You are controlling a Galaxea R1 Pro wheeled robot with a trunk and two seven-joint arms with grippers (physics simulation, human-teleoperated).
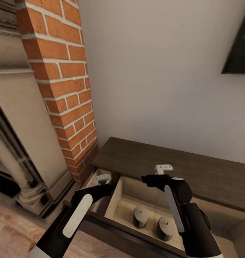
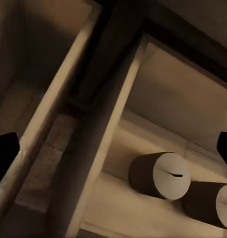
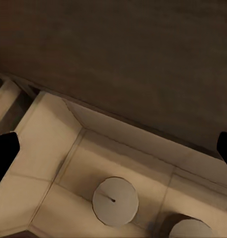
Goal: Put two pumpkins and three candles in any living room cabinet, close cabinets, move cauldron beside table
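Your right hand (image 1: 163, 169) hangs with its dark fingers spread and empty over the back edge of the open drawer (image 1: 117, 195), just above the cabinet (image 1: 194, 168) top; your left hand (image 1: 102, 178) hovers, also spread and empty, over the narrower compartment beside that drawer, on the side nearer the brick chimney (image 1: 67, 86). In both wrist views only the dark fingertips show at the frame edges, set wide apart with nothing between them.

Two candles (image 1: 140, 216) stand upright and close together, not quite touching, on the drawer floor, below and in front of your right hand. They are short, blunt cylinders, matte grey-brown, each with a flat pale top marked by a small dark wick. The drawer is light, smooth, unfinished-looking wood with thin walls; the cabinet around it is dark brown, flat-topped, with a faint grain.

By the look of it, you are between deliveries: two candles are stowed, and the third candle, both pumpkins and the cauldron are yet to be dealt with. The next move likely calls for lifting both hands clear of the drawer walls and turning away from the cabinet to fetch another piece, leaving the drawer open until the last item is in.
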